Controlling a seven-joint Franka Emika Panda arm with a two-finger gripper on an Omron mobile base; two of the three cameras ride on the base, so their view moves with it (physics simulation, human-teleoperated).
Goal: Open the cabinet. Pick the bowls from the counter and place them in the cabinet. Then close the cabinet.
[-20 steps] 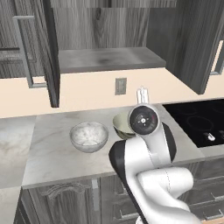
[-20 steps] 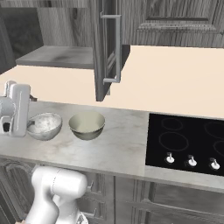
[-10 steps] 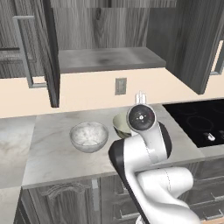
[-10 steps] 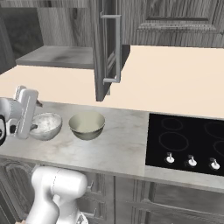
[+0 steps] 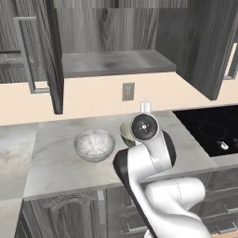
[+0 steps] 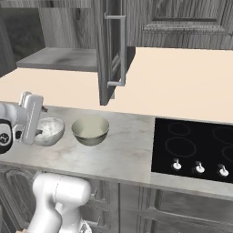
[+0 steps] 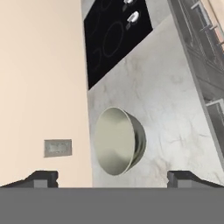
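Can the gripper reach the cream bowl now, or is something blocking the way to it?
Probably yes. In the hand view the cream bowl lies just ahead of the open gripper, between its two fingertips, with bare counter around it. The grey bowl stands apart, to one side.

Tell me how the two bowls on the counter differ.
The marble-look bowl is mottled grey-white inside; the cream bowl is plain cream inside. In the right base view, the marble-look bowl is partly hidden behind the arm, while the cream bowl sits in full view, nearer the cooktop. Both are round, similar in size, upright and standing on the counter.
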